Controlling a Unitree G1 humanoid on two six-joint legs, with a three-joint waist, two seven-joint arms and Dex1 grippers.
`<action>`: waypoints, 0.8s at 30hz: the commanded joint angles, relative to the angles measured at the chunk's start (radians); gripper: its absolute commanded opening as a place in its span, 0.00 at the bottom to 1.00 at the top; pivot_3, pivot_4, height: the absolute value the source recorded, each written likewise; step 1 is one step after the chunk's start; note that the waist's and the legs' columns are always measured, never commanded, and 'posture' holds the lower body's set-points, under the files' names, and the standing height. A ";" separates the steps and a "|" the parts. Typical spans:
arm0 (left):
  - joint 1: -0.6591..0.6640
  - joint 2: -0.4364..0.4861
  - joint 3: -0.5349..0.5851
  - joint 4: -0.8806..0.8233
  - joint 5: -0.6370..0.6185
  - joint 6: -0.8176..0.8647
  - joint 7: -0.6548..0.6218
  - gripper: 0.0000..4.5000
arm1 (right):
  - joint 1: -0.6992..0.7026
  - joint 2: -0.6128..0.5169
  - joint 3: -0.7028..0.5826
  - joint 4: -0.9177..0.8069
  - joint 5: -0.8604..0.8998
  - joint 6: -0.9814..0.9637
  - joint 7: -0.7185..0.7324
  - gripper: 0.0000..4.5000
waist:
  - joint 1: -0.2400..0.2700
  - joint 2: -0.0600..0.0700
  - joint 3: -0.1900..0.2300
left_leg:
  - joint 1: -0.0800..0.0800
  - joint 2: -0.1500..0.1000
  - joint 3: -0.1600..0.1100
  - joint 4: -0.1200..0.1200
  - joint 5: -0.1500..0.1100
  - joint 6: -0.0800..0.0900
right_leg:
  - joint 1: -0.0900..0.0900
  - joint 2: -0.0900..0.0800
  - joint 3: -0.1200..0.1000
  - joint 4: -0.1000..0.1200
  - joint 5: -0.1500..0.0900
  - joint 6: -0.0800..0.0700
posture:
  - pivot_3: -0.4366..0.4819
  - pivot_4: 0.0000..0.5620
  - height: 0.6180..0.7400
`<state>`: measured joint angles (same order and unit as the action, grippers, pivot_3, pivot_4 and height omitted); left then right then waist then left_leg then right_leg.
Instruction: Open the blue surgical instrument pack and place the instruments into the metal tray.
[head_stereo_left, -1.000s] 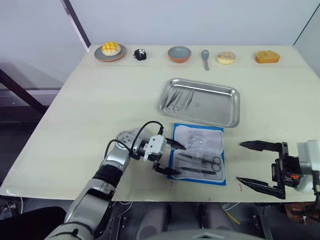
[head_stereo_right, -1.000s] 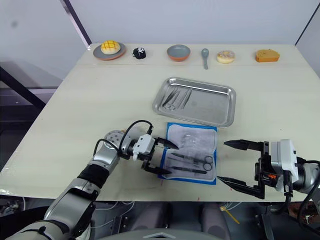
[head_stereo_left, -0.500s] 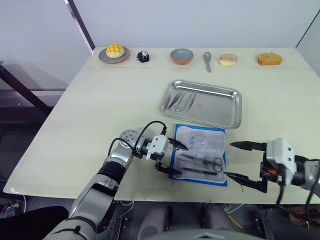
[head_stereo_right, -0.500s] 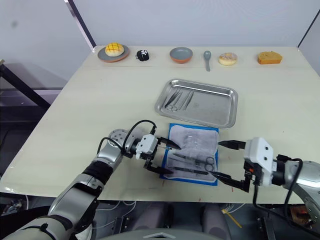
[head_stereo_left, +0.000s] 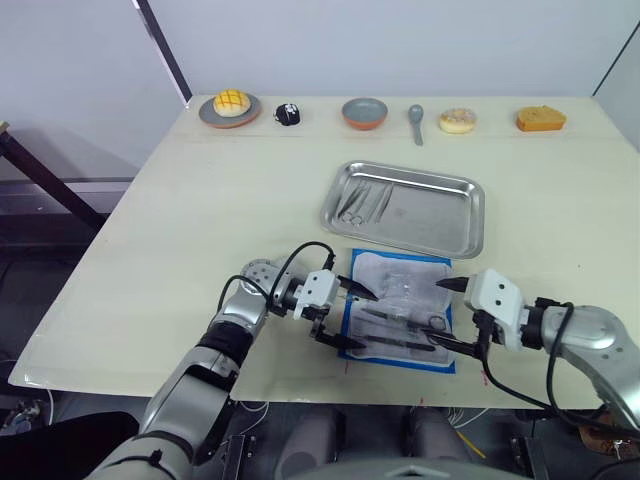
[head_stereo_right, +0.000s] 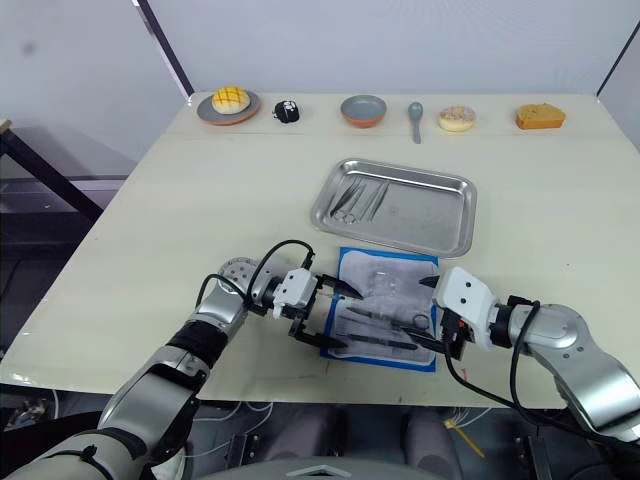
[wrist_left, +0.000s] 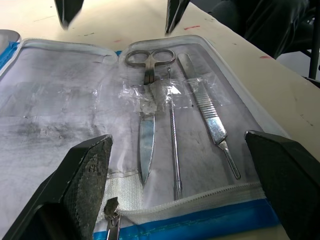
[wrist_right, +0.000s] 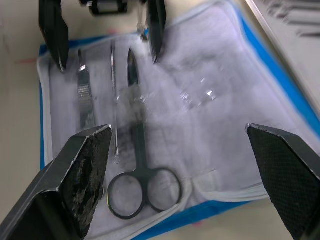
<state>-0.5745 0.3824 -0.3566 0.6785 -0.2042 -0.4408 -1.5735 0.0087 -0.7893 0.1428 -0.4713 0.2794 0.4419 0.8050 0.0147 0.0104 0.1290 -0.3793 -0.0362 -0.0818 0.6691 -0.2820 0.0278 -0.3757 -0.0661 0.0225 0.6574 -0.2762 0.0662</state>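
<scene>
Two arms work over a pale bench (head_stereo_left: 180, 230). The metal tray (head_stereo_left: 440, 232) sits mid-bench with a few slim instruments lying in its left part, too small to tell apart. Just in front of the tray, near the bench's front edge, the blue surgical instrument pack (head_stereo_left: 400, 312) lies unfolded flat, grey-white lining up, blue border showing around it. Three instruments remain on the lining in the front half — scissors (wrist_left: 148, 110) with ring handles toward the right arm's side, a thin probe (wrist_left: 173, 145), and a scalpel handle (wrist_left: 207, 117) closest to the bench's front edge; they lie parallel, close but apart.

Left pincer (head_stereo_left: 347, 318) hovers at the pack's left edge, fingers spread wide apart, holding nothing; its tips bracket the instruments' pointed ends. Right pincer (head_stereo_left: 447, 315) sits at the pack's right edge, fingers also wide apart and empty, the scissors' rings between them in the right wrist view.

Along the back edge: plate with a yellow bun (head_stereo_left: 227, 103), small black-and-white figure (head_stereo_left: 287, 114), grey bowl (head_stereo_left: 364, 112), grey spoon (head_stereo_left: 416, 120), donut (head_stereo_left: 458, 120), orange wedge (head_stereo_left: 540, 118).
</scene>
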 joint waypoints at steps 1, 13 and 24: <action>0.042 -0.003 -0.066 0.060 0.088 -0.001 -0.038 0.99 | -0.022 0.007 0.014 0.051 -0.046 -0.064 0.013 1.00 | -0.001 0.000 0.000 | 0.000 0.000 0.000 0.000 0.000 0.000 | 0.000 0.000 0.000 0.000 0.000 0.000 | 0.48 0.27 1.00; 0.048 0.000 -0.069 0.042 0.089 0.001 -0.035 0.99 | -0.096 0.020 0.088 0.086 -0.115 -0.022 0.048 1.00 | -0.001 0.001 -0.001 | 0.000 0.000 0.000 0.000 0.000 0.000 | 0.000 0.000 0.000 0.000 0.000 0.000 | 0.48 0.27 1.00; 0.047 -0.004 -0.070 0.034 0.089 0.004 -0.031 1.00 | -0.095 0.014 0.127 0.117 -0.128 0.020 0.097 0.14 | -0.001 -0.001 -0.003 | 0.000 0.000 -0.001 0.000 0.000 0.000 | 0.000 0.000 0.000 0.000 0.000 0.000 | 0.48 0.27 1.00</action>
<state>-0.5705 0.3832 -0.3570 0.6733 -0.2028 -0.4403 -1.5727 -0.0906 -0.7679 0.2621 -0.3828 0.1786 0.4333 0.9103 0.0136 0.0096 0.1259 -0.3791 -0.0366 -0.0824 0.6690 -0.2820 0.0280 -0.3757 -0.0662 0.0223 0.6572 -0.2763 0.0663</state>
